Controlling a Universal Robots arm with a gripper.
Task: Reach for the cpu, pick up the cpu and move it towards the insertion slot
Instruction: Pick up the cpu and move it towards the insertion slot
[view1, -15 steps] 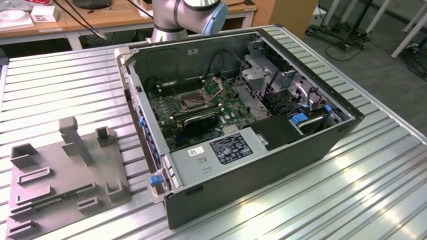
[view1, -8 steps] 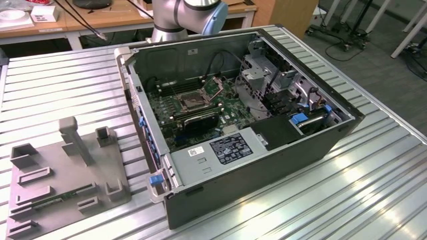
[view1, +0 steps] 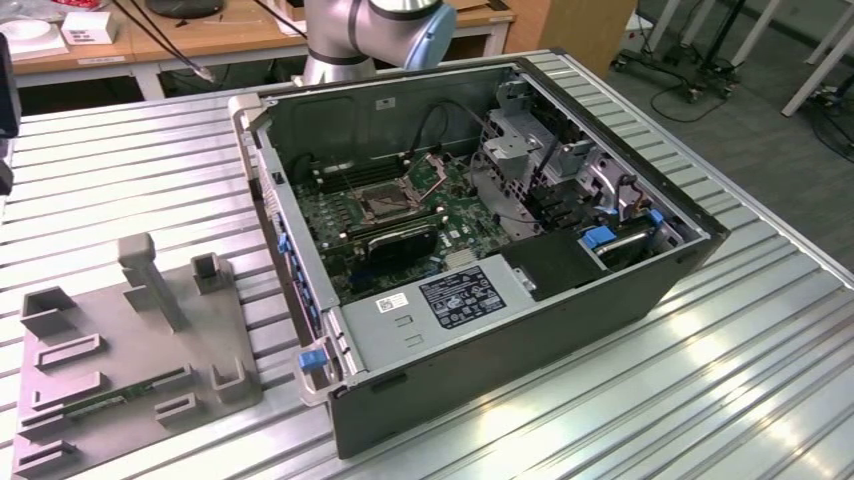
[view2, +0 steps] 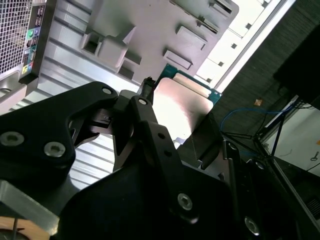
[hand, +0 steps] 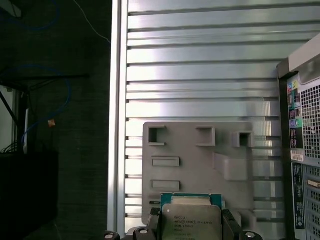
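We logged pincer (hand: 191, 229) clamped on two opposite edges of cpu (hand: 192, 220), chip held over gray fixture plate (hand: 200, 167), w/ insertion slot (view1: 378, 205) well apart, inside pc case (view1: 561, 325) to exterior view's right of plate.

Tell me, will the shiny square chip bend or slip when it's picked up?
Probably stiff: the cpu looks flat and unbent, held by its edges in the end effector. Its smooth metal top reflects light, so it may be slippery. It looks thin, so likely light.
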